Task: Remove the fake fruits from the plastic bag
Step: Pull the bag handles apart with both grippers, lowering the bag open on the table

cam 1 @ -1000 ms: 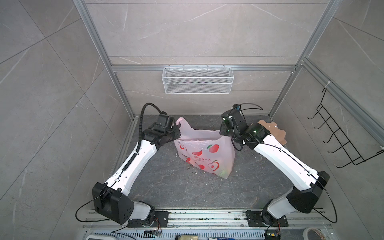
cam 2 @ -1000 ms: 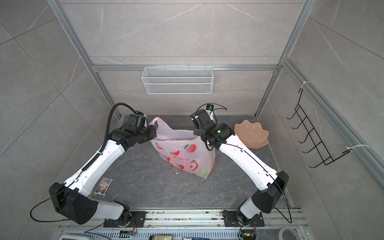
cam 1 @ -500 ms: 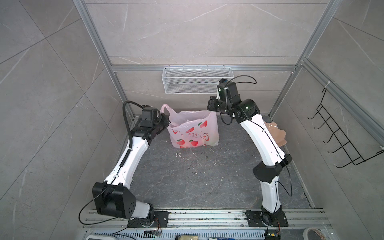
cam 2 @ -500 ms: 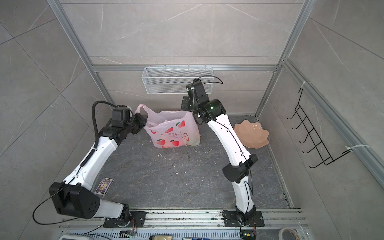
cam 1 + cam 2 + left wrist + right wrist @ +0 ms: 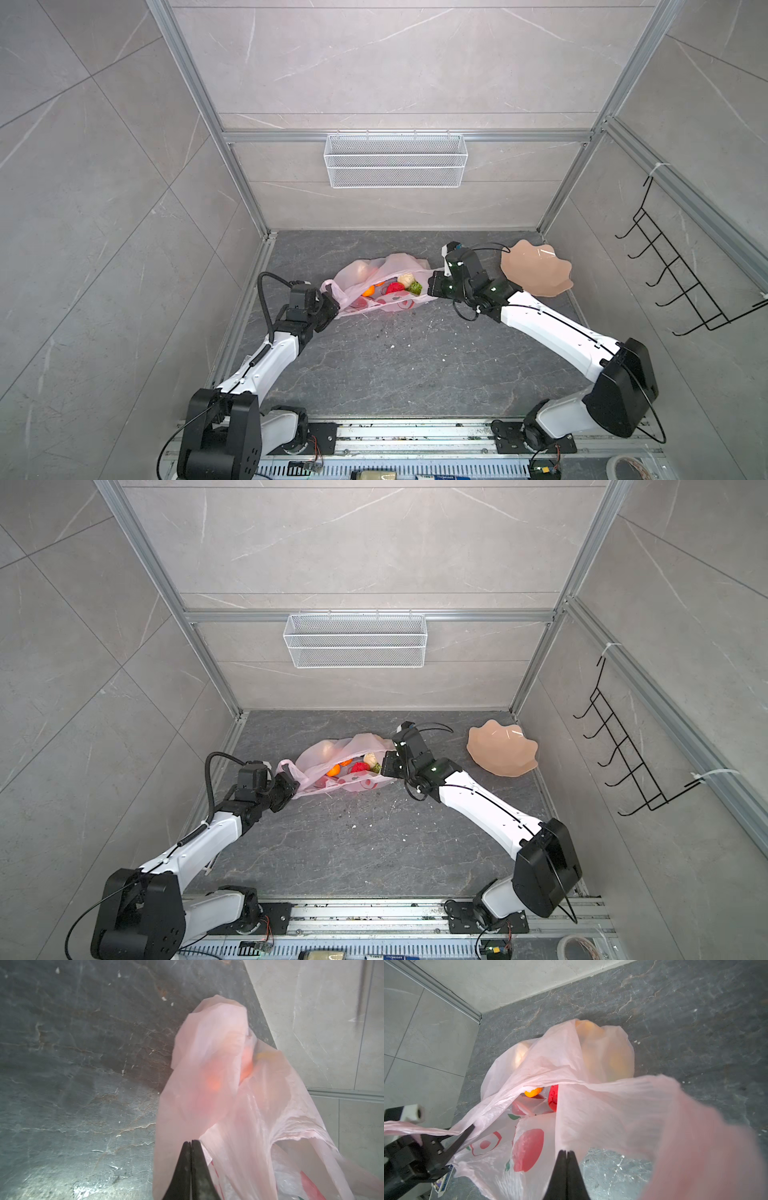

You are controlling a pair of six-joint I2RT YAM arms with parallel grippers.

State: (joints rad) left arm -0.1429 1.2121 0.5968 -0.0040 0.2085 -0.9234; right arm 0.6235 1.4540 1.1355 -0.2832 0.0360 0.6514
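Because each handle is nipped, left pincer [image 5: 331, 302] and right pincer [image 5: 433, 284] both clamped on the bag [image 5: 365, 268], its mouth is drawn wide between them, likely to bare the fruits [image 5: 397, 286]. Bag lies slack on the table [image 5: 395, 365]; no fruit outside it. Seen through the mouth: orange [image 5: 368, 291], red fruit [image 5: 393, 287], cream fruit [image 5: 405, 277], green fruit [image 5: 415, 287]. Rest veiled by film; kinds there cannot be told.

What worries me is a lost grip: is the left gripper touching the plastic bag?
Touching. In the right wrist view the left gripper is shut, its tips pinching a stretched loop of the plastic bag, and the film runs taut from them with no gap.
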